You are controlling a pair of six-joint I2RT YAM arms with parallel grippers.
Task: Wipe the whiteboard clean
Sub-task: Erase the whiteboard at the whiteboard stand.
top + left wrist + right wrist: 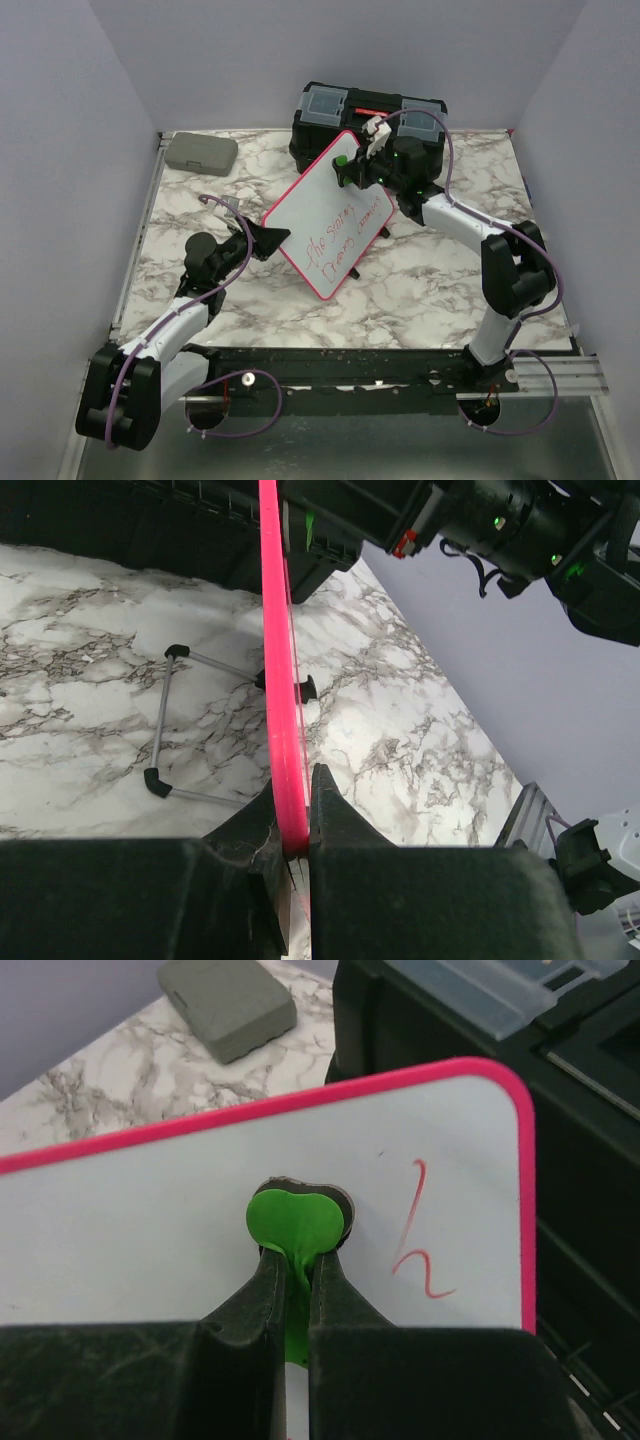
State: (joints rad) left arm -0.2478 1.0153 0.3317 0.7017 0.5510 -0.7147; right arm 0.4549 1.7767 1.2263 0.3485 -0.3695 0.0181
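Note:
The whiteboard [318, 205], white with a pink frame, is held tilted above the marble table, and red handwriting [345, 238] runs along its lower right part. My left gripper [272, 238] is shut on the board's left edge; in the left wrist view the pink frame [280, 680] runs edge-on into the gripper [297, 830]. A green eraser [295, 1220] with a dark pad rests against the board's upper area [150, 1230], with my right gripper [297, 1260] shut on it. A red mark [420, 1235] lies just right of the eraser [341, 160].
A black toolbox [370, 115] stands right behind the board, close to the right arm. A small grey case [199, 152] lies at the back left. A grey wire stand with black feet [165, 725] lies on the marble under the board.

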